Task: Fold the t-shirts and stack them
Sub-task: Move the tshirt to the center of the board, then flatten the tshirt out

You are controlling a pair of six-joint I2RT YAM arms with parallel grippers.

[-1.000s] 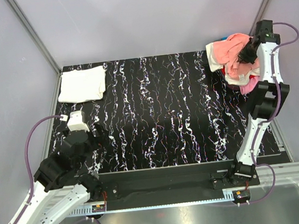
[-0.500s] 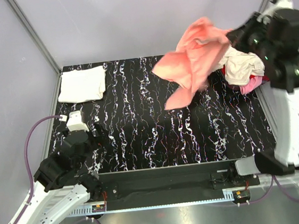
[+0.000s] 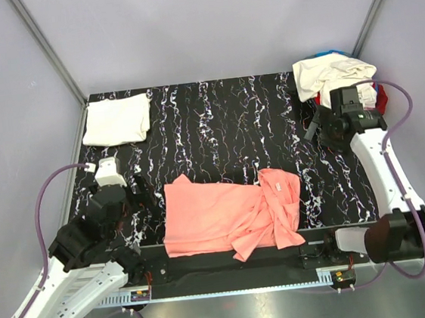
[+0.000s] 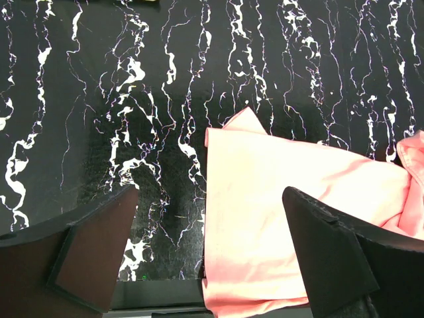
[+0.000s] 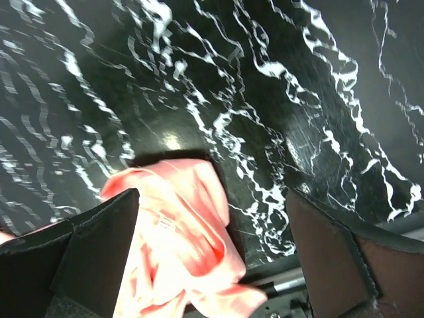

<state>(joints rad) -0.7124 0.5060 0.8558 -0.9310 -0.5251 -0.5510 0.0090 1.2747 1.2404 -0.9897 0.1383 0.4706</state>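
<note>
Starting far left: white t-shirt (image 3: pixel 117 119), folded flat in the far corner of the table (image 3: pixel 216 120), well apart from the action. Then the left gripper (image 4: pixel 211 195), fingers wide apart, holding nothing, hovering high over bare table just left of the salmon-pink t-shirt (image 3: pixel 211 216). Spread along the near edge, flat on the left half, bunched and twisted on the right, apparently draped over the lip at the near hem. Danger right there: could slide off or snag on the mounting rail (image 3: pixel 209 273) if tugged from one side only. Could also lock in wrinkles if folded before smoothing. Further right, the right gripper (image 3: pixel 319 129), up above bare table, fingers spread wide, empty. Far right corner: pile of unfolded t-shirts (image 3: pixel 333 74), cream on top, hints of red and blue beneath, just behind that arm and easy to brush on any reach that way.
</note>
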